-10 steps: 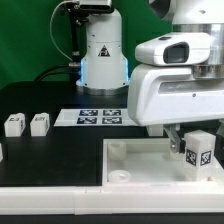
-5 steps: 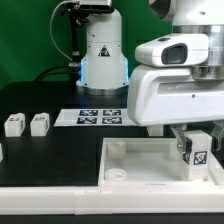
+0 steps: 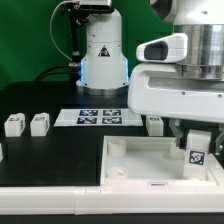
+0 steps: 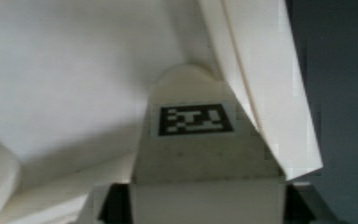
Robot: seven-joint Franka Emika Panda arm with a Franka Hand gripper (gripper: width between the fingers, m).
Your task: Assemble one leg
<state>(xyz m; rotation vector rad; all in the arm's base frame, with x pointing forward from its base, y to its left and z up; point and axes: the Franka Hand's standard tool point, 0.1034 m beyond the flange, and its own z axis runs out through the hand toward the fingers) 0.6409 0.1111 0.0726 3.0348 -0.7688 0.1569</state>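
My gripper (image 3: 200, 133) is shut on a leg (image 3: 200, 152), a small white block with a black-and-white tag. It holds the leg upright over the near corner, at the exterior view's right, of the large white panel (image 3: 130, 150). In the wrist view the leg (image 4: 197, 140) runs out from between my dark fingers (image 4: 114, 206), its tip by the panel's raised rim (image 4: 256, 60). Whether the tip touches the panel I cannot tell. Two more legs (image 3: 13, 125) (image 3: 39, 123) stand on the black table at the left. A third (image 3: 155, 122) stands behind the arm.
The marker board (image 3: 90, 117) lies flat behind the panel. A white robot base (image 3: 102, 55) stands at the back. The panel has a round socket (image 3: 119, 173) at its near left corner. The table's white front edge (image 3: 60, 205) runs along the bottom.
My gripper has turned in place, with the leg still by the panel's right corner. The other legs have not moved.
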